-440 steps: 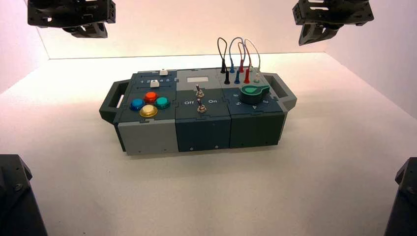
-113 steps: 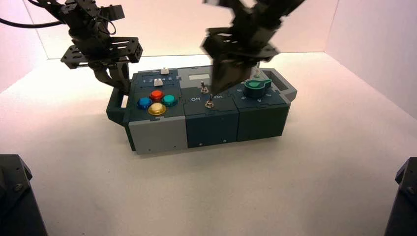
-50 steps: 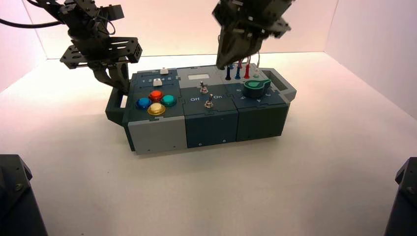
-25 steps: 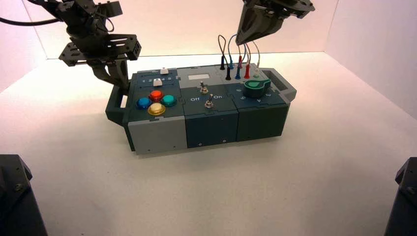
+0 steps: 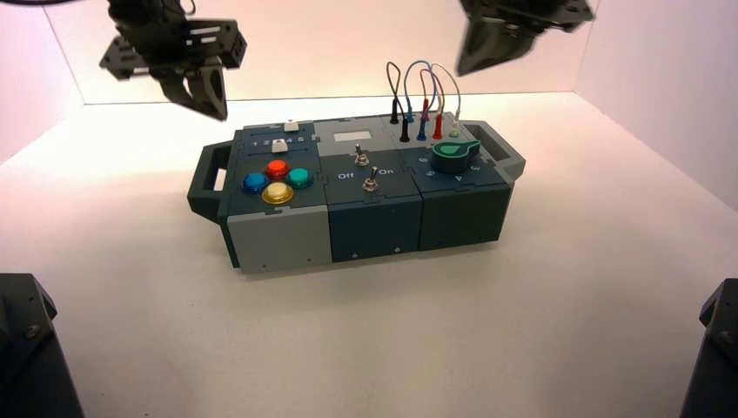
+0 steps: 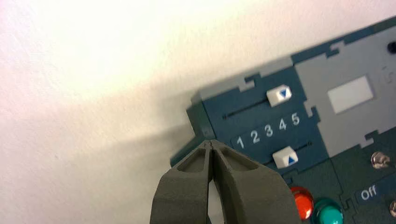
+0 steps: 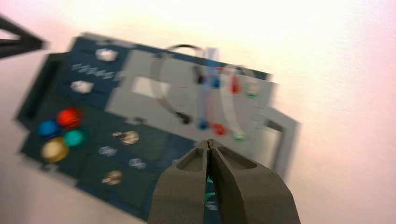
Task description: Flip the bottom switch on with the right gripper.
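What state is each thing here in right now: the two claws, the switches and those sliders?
bottom switch: lever leans toward the On lettering.
top switch: position unclear.
right gripper: shut, raised above the box's wired back corner.
left gripper: shut, raised near the box's left handle.
far slider: near 4 and 5.
near slider: near 3.

bottom switch [image 5: 370, 182]: shiny metal | box [image 5: 278, 239]: matt, seemingly plastic
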Motion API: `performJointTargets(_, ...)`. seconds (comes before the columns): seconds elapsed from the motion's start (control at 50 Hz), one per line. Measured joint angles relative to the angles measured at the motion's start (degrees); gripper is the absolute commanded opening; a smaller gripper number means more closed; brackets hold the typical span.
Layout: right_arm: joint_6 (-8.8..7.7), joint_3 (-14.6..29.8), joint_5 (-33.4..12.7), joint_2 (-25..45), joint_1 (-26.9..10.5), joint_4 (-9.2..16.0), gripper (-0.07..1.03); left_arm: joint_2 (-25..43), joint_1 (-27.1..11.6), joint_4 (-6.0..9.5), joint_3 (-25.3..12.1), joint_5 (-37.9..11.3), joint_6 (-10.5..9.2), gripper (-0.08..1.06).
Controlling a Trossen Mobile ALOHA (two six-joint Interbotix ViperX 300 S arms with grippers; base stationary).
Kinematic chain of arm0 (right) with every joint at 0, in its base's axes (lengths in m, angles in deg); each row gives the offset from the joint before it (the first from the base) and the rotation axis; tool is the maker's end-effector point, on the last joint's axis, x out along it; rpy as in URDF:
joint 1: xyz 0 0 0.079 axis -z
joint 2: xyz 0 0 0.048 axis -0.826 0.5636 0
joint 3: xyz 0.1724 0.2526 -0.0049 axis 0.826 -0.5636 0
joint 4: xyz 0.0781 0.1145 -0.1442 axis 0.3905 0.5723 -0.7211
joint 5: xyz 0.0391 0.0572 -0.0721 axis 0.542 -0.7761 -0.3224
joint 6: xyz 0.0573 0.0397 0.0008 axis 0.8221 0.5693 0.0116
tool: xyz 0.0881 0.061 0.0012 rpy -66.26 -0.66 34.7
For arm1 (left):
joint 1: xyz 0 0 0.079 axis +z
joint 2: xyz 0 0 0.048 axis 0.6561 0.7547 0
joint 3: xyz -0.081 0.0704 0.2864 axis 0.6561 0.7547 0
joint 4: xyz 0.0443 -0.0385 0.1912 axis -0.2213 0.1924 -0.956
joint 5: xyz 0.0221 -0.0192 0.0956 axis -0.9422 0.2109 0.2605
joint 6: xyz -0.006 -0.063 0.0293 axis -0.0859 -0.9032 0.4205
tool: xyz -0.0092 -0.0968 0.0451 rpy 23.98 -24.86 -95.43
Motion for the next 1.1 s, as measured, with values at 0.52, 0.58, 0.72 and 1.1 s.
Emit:
performJointTargets(0.52,0.0,-2.99,6.77,-1.23,6.33,-0.7,-0.02,-0.35,0.79,-0.35,2.81,11.6,0.62,-0.03)
performJointTargets(0.58,0.0,-3.25,7.38,-1.23,6.33,-0.7,-0.02,-0.7,0.79,-0.26,2.9,11.95,0.62,-0.03)
performJointTargets(0.72,0.0,-4.04,8.96,-1.23,6.33,-0.7,-0.02,-2.64,0.79,-0.35,4.13,13.71,0.62,-0.03)
performJointTargets(1.1,0.0,-4.57,9.93,0.0,6.33,-0.53,-0.02,-8.26,0.79,-0.18,9.05,19.25,-0.18,-0.03)
